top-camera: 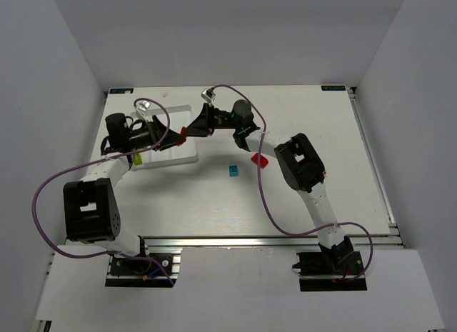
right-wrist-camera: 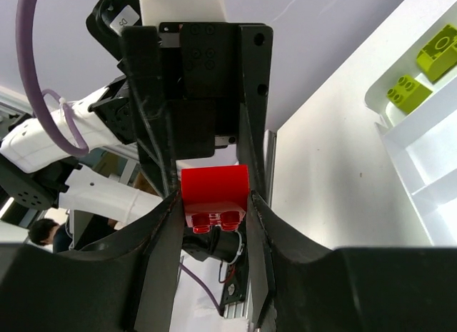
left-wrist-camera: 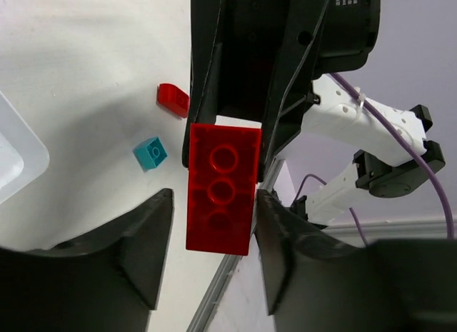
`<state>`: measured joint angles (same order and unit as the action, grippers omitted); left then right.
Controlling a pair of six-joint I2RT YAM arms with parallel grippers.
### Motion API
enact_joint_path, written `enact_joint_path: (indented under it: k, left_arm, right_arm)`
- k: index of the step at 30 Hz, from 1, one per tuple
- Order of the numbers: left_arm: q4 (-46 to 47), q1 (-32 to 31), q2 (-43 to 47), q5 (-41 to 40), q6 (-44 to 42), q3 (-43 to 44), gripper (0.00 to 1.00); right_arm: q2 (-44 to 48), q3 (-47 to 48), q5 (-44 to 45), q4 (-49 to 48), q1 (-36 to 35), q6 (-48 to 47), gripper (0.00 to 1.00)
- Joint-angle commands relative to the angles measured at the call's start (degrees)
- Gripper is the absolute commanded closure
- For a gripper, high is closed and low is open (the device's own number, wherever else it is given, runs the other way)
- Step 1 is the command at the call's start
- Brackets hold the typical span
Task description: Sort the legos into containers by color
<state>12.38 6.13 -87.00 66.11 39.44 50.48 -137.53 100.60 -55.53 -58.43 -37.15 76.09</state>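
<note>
A large red brick [left-wrist-camera: 221,189] hangs in the air between my two grippers, over the right end of the white tray [top-camera: 187,155]. My right gripper [right-wrist-camera: 213,203] is shut on it, with both fingers pressed on its sides; the brick also shows there [right-wrist-camera: 214,185]. My left gripper [left-wrist-camera: 214,200] is open around the brick's free end, with a gap on one side. In the top view the two grippers meet nose to nose, left gripper [top-camera: 173,135], right gripper [top-camera: 188,130]. A small red brick [top-camera: 259,160] and a teal brick [top-camera: 233,170] lie on the table.
Two yellow-green bricks [right-wrist-camera: 437,51] [right-wrist-camera: 408,93] lie in one tray compartment [right-wrist-camera: 421,132]. The tray's corner shows in the left wrist view [left-wrist-camera: 18,157], with the small red brick [left-wrist-camera: 173,99] and teal brick [left-wrist-camera: 151,153] beyond it. Grey walls enclose the table.
</note>
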Motion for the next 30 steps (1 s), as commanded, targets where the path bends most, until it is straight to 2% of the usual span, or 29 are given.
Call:
enact_joint_path:
  k: [1, 5, 6, 7, 8, 9, 11, 12, 14, 15, 16, 18, 19, 20, 21, 23, 24, 25, 26, 27, 28, 29, 30]
  left_arm:
    - [1.5, -0.3, 0.2, 2.6, -0.2, -0.5, 0.43]
    - [3.0, -0.3, -0.6, 3.2, 0.7, -0.7, 0.61]
    - [3.3, -0.3, -0.8, 3.1, 1.1, -0.8, 0.71]
    - [3.6, -0.3, -0.9, 3.2, 1.3, -0.8, 0.75]
    - [3.4, -0.3, -0.9, 3.2, 1.3, -0.7, 0.8]
    - [3.4, -0.3, -0.8, 3.1, 1.2, -0.6, 0.85]
    - [1.3, -0.3, -0.3, 1.3, 0.2, -0.2, 0.92]
    - [0.5, 0.6, -0.1, 0.6, -0.4, 0.1, 0.99]
    - [-4.8, 1.3, 0.3, -4.6, -3.6, 1.6, 1.0]
    - [-7.8, 1.9, 0.3, -7.0, -5.8, 2.8, 1.0]
    - [-14.7, 1.9, 0.1, -9.7, -9.6, 5.5, 1.0]
    - [-17.6, 1.9, -0.2, -17.0, -11.2, 7.1, 1.0]
    - [-19.5, 1.9, -0.2, -19.4, -12.0, 8.0, 1.0]
    - [-20.8, 1.9, -0.2, -25.5, -12.5, 8.8, 1.0]
    - [-22.3, 1.9, -0.4, -28.5, -13.1, 9.7, 1.0]
    - [-26.7, 1.9, -1.2, -34.9, -14.9, 12.7, 1.0]
    - [-28.2, 1.9, -1.7, -42.4, -15.5, 13.8, 1.0]
    - [-30.8, 1.9, -2.2, -45.8, -16.2, 14.7, 1.0]
    - [-32.0, 1.3, -3.9, -48.4, -16.8, 16.7, 1.0]
    - [-33.5, 1.3, -5.1, -52.6, -17.2, 17.7, 1.0]
    - [-34.3, 1.3, -6.2, -54.1, -18.0, 18.6, 1.0]
    - [-35.0, 0.7, -8.3, -55.1, -18.3, 20.3, 1.0]
    - [-35.9, 0.7, -9.6, -55.9, -18.7, 21.1, 1.0]
  right_arm:
    - [0.6, 1.4, 0.2, -1.2, 0.1, -0.9, 1.0]
    - [1.0, 1.0, -0.3, -1.2, -0.1, -0.9, 1.0]
    - [1.0, 0.8, -0.3, -1.2, -0.2, -1.0, 1.0]
    - [1.0, 0.8, -0.3, -1.2, 0.0, -0.9, 0.93]
    - [1.0, 0.8, -0.5, -1.1, -0.1, -0.9, 0.81]
    - [1.0, 0.7, -0.4, -1.0, 0.1, -0.8, 0.6]
    - [1.4, 0.0, -0.2, -0.1, 0.3, -1.3, 0.38]
    - [1.7, -0.4, -0.2, 0.4, 1.5, -1.6, 0.24]
    - [3.4, -2.3, -0.5, 1.2, 2.3, -3.3, 0.12]
    - [4.1, -3.3, -0.6, 2.8, 4.2, -4.2, 0.11]
    - [6.2, -4.2, -0.6, 4.5, 5.0, -5.9, 0.11]
    - [8.7, -6.9, -0.8, 12.9, 7.3, -14.4, 0.11]
    - [12.1, -7.7, -0.2, 17.6, 8.5, -18.9, 0.11]
    - [13.8, -8.0, 0.4, 23.6, 9.7, -31.2, 0.11]
    - [17.8, -7.8, 2.2, 37.6, 10.1, -38.8, 0.12]
    - [21.9, -7.7, 11.9, 50.0, 10.4, -53.8, 0.16]
    - [26.2, -8.1, 17.4, 55.0, 10.3, -66.0, 0.23]
    - [28.4, -9.3, 26.2, 60.5, 9.6, -69.6, 0.34]
    - [30.2, -12.8, 29.0, 61.0, 9.7, -71.4, 0.62]
    - [33.7, -14.4, 30.4, 61.1, 10.2, -73.0, 0.75]
    - [35.0, -15.5, 33.0, 62.8, 10.4, -73.4, 0.85]
    - [35.9, -16.0, 33.8, 64.6, 11.4, -74.4, 1.0]
    - [37.8, -16.1, 34.6, 66.6, 12.1, -75.0, 1.0]
